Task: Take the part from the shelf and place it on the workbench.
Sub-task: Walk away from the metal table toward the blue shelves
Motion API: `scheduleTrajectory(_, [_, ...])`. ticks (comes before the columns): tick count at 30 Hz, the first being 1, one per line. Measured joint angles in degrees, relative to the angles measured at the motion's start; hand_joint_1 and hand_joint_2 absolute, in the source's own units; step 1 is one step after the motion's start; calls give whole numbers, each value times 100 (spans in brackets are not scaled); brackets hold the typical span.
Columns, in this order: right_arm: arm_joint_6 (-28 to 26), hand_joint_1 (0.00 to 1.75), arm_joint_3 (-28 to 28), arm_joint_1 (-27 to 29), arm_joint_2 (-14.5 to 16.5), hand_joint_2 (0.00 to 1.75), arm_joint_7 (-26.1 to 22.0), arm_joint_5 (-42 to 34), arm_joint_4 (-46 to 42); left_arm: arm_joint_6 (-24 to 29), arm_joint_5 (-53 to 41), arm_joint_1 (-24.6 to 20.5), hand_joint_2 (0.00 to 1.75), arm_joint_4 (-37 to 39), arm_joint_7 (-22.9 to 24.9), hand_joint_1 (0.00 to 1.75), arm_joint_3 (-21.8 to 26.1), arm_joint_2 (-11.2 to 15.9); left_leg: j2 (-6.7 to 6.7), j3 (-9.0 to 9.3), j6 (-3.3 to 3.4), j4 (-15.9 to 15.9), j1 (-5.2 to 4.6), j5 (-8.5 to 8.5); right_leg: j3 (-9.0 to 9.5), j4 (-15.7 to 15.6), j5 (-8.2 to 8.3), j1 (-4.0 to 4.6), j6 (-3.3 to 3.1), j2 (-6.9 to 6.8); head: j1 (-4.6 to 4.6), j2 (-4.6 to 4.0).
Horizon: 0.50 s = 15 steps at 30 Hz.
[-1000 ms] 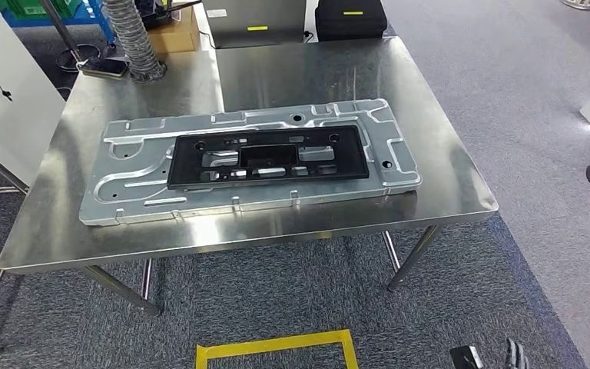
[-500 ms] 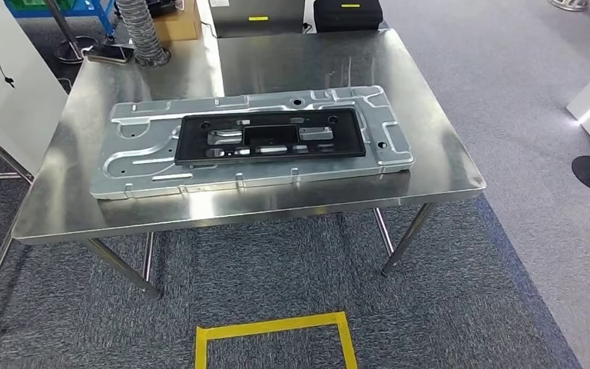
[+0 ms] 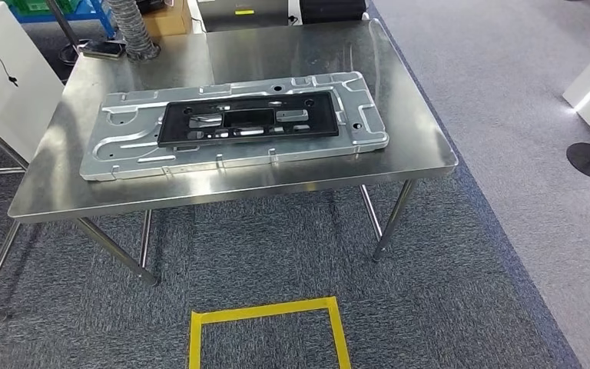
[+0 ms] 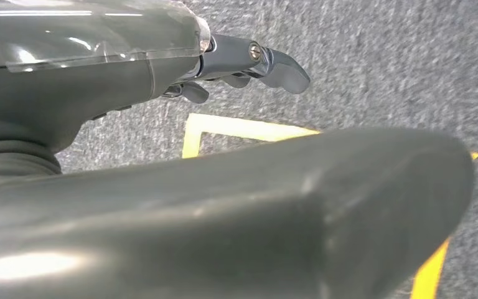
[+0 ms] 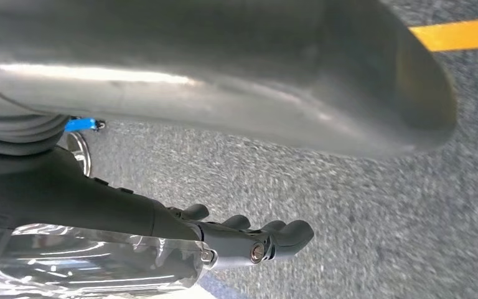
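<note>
From the head camera I see one steel workbench (image 3: pixel 422 146) standing on grey carpet. On it lies one large silver sheet-metal panel (image 3: pixel 123 146), flat, and on top of that one black frame part (image 3: pixel 250 123), lying flat along the middle of the panel and inside its outline. So the part is on the workbench, resting on the panel, with no hand touching it. At the far edge of the bench I count one ribbed grey hose (image 3: pixel 132 31), one cardboard box (image 3: pixel 167 19) beside it, and one dark flat device (image 3: pixel 104 51) near the hose foot. On the floor in front of the bench is one square marked in yellow tape (image 3: pixel 265 315). My left hand (image 4: pixel 249 65) hangs over the carpet holding nothing, fingers loosely extended. My right hand (image 5: pixel 249 240) is likewise empty above the floor, fingers apart and lightly bent
</note>
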Motion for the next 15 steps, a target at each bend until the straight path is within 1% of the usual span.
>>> scheduleTrajectory(1, [44,0,0,-1,1,0,-8,20,3,-4,-7,-10,0,-1,-19,0,-2,-3,-2,279,51,-364,-20,146,-67,30,37,15,2,2,-1,-1])
scheduleTrajectory(2, [87,0,0,-2,8,0,-27,36,7,-7,-10,-26,0,-1,-36,0,-4,-4,-3,581,109,-805,-47,199,-125,60,70,32,15,2,-1,-1])
scheduleTrajectory(3, [132,0,0,-4,14,0,-58,45,9,-7,-13,-42,0,-2,-51,0,-5,-5,-4,816,152,-1177,-74,199,-166,81,108,37,36,0,-1,-2])
scheduleTrajectory(4, [169,0,0,-6,20,0,-94,49,12,-7,-16,-54,0,-2,-64,0,-6,-6,-3,954,185,-1433,-98,167,-193,92,149,33,63,-4,-1,-2])
scheduleTrajectory(5, [205,0,1,-9,26,0,-133,52,14,-8,-19,-59,0,-2,-76,0,-7,-6,-2,997,208,-1561,-118,142,-213,92,193,26,97,-8,-1,-1])
scheduleTrajectory(6, [235,0,1,-10,27,0,-166,59,14,-8,-21,-56,0,-1,-88,0,-7,-8,0,971,229,-1598,-118,183,-225,84,240,22,132,-8,-1,-1])
scheduleTrajectory(7, [255,0,2,-12,31,0,-194,71,15,-12,-20,-52,0,-1,-101,0,-7,-9,10,933,258,-1621,-109,239,-245,95,238,14,165,2,0,-1])
scheduleTrajectory(8, [272,0,5,-13,42,0,-223,91,17,-17,-16,-52,0,-1,-113,0,-7,-7,20,887,297,-1641,-93,302,-282,158,142,9,200,12,0,0])
scheduleTrajectory(9, [285,0,10,-13,57,0,-254,121,21,-25,-8,-53,0,-1,-124,0,-7,-3,29,823,331,-1661,-74,375,-346,323,-63,-4,236,21,0,0])
scheduleTrajectory(10, [293,0,20,-18,75,0,-286,151,26,-34,3,-55,0,-2,-132,0,-6,3,37,743,353,-1665,-68,443,-436,607,-356,-33,271,28,0,0])
scheduleTrajectory(11, [299,0,31,-25,95,0,-315,181,31,-40,16,-53,0,-2,-135,0,-5,10,38,655,366,-1661,-67,509,-538,977,-655,-58,308,26,0,0])
scheduleTrajectory(12, [302,0,41,-33,108,0,-340,204,36,-47,27,-49,0,-2,-135,0,-4,17,39,568,362,-1654,-68,575,-621,1352,-867,-87,342,24,0,0])
scheduleTrajectory(13, [303,0,48,-41,117,0,-355,218,40,-52,35,-46,0,-2,-134,0,-3,21,42,482,352,-1642,-67,637,-650,1627,-934,-111,372,22,0,0])
scheduleTrajectory(14, [303,0,52,-46,125,0,-366,230,43,-56,40,-44,0,-2,-134,0,-3,25,43,390,336,-1621,-62,696,-586,1718,-852,-133,398,20,0,-1])
scheduleTrajectory(15, [311,0,56,-51,129,0,-376,242,44,-58,46,-43,0,-2,-131,0,-2,27,43,300,316,-1592,-54,746,-421,1595,-679,-154,417,18,0,-1])
